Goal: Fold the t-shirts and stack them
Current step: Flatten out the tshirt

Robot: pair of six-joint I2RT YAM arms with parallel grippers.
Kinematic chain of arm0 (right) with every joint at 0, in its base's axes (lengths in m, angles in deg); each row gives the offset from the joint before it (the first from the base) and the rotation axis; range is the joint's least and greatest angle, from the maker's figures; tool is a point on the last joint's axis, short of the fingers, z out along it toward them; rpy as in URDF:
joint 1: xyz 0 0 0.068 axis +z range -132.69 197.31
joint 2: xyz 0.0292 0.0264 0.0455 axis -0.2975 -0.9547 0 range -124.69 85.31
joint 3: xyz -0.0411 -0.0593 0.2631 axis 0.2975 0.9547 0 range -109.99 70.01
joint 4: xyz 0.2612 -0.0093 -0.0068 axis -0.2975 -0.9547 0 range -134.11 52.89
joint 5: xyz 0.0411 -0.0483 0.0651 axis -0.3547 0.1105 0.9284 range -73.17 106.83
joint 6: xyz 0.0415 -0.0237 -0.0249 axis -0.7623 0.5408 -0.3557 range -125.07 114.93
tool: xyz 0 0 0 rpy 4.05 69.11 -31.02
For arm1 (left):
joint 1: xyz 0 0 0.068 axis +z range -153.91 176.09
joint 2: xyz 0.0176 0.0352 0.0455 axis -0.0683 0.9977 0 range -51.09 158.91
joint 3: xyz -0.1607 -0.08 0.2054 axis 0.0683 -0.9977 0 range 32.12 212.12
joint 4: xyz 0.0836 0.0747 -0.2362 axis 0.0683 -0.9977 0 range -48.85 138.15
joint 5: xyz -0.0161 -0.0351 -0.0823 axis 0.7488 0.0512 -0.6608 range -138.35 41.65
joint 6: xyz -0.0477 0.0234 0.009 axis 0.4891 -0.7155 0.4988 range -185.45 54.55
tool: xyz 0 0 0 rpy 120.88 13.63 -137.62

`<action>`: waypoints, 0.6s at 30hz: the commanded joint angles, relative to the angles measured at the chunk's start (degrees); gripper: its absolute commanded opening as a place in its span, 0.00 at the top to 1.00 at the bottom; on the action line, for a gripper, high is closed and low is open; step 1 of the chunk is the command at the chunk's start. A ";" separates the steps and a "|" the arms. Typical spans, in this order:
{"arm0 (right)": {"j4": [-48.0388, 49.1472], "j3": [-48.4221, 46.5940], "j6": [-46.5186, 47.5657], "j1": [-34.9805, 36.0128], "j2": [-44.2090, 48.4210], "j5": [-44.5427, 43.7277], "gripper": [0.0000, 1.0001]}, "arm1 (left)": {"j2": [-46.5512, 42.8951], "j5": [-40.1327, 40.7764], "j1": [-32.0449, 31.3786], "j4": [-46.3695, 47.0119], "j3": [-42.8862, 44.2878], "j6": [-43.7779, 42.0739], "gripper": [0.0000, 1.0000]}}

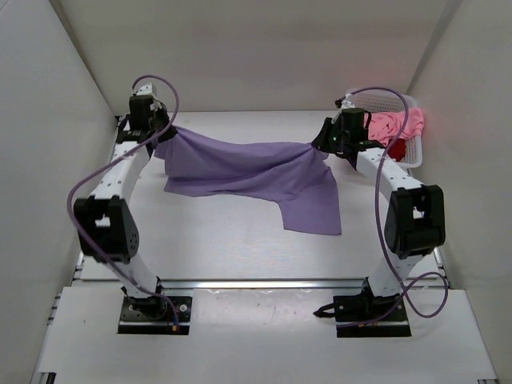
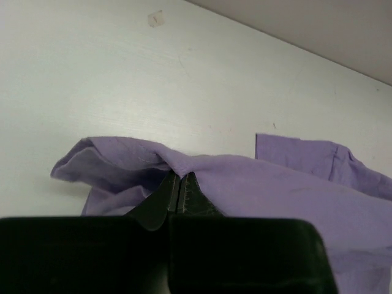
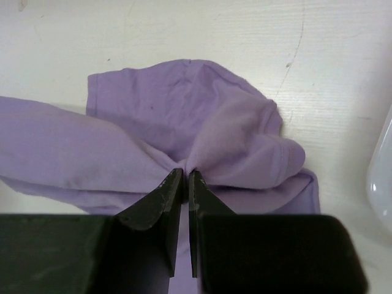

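One purple shirt (image 1: 256,172) stretches across the far half of the bench (image 1: 240,248), its upper edge drawn between the two arms. Its lower part lies on the bench, with one flap trailing toward the middle on the right. The left fingers (image 1: 160,138) are pinched tight on a bunched corner of the purple shirt (image 2: 275,184) near the far left corner, the tips (image 2: 182,184) pressed together over the cloth. The right fingers (image 1: 320,148) are closed on a gathered fold (image 3: 184,116) near the far right, their tips (image 3: 179,184) nearly meeting. Just beyond them, a white basket (image 1: 412,156) sits in the far right corner, holding a pink shirt (image 1: 392,124) and a red shirt (image 1: 398,150).
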 commanded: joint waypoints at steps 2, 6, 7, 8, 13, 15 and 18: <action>1.72 -8.19 0.54 -1.28 -7.91 -0.21 0.94 | 12.68 1.21 -1.73 -1.81 15.22 -0.38 1.00; -0.66 -17.84 0.10 -2.07 -14.60 0.41 0.93 | 29.46 2.73 -2.52 -8.39 35.09 -1.00 0.97; -1.36 -19.79 0.19 -2.07 -15.75 -0.11 0.91 | 31.86 2.99 -2.61 -10.07 43.22 -0.82 0.84; -3.11 -20.50 0.37 -2.16 -16.37 0.05 0.85 | 37.01 2.56 -2.26 -14.27 51.83 -0.12 0.72; -1.99 -16.14 1.08 -2.16 -11.91 -0.30 0.56 | 27.81 1.85 0.46 -13.54 37.38 2.34 0.02; -0.68 -13.14 0.11 -2.51 -9.43 1.28 0.55 | 18.24 0.11 2.99 -3.38 14.16 5.22 0.01; 1.70 -9.18 -1.30 -3.04 -6.09 3.13 0.55 | 4.07 -2.37 5.64 6.41 -9.35 10.06 0.04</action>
